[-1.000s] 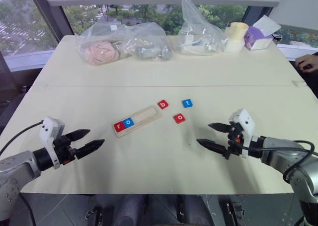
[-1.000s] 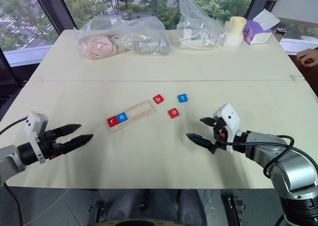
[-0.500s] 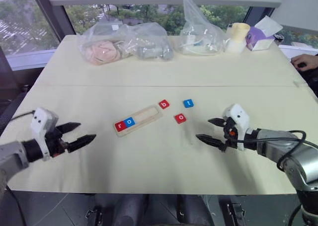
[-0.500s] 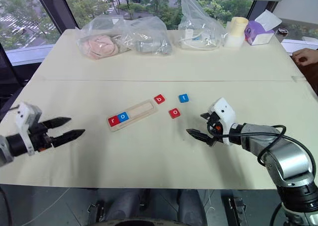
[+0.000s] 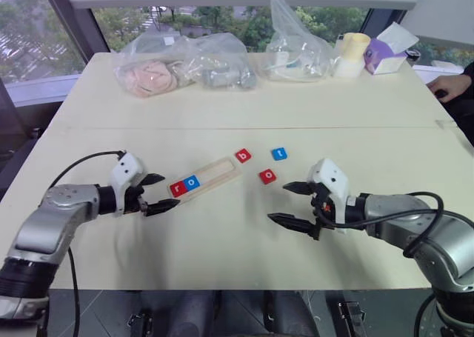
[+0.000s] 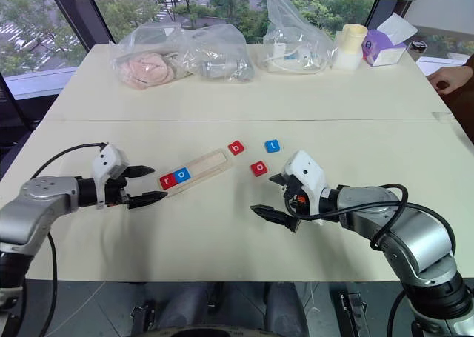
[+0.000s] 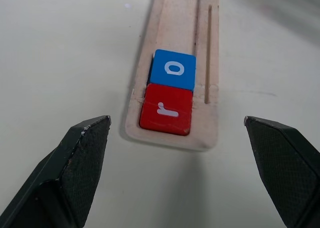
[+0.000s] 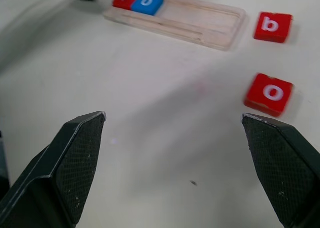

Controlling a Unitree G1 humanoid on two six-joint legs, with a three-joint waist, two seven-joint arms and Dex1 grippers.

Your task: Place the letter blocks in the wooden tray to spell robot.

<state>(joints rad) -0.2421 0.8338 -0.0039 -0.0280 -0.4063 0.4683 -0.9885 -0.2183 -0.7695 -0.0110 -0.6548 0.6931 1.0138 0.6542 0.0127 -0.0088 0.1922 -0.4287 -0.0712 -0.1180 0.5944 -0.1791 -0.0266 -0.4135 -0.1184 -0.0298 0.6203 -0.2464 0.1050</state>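
A: Left wrist view: what is seen?
B: Red r and blue o are seated at the tray's end; the left end effector is spread, empty.
A: And the right end effector?
B: Released too; b, o, t lie mid-surface.

A person's hand is cut off at the table's right edge; contents of the plastic bags remain indistinct.
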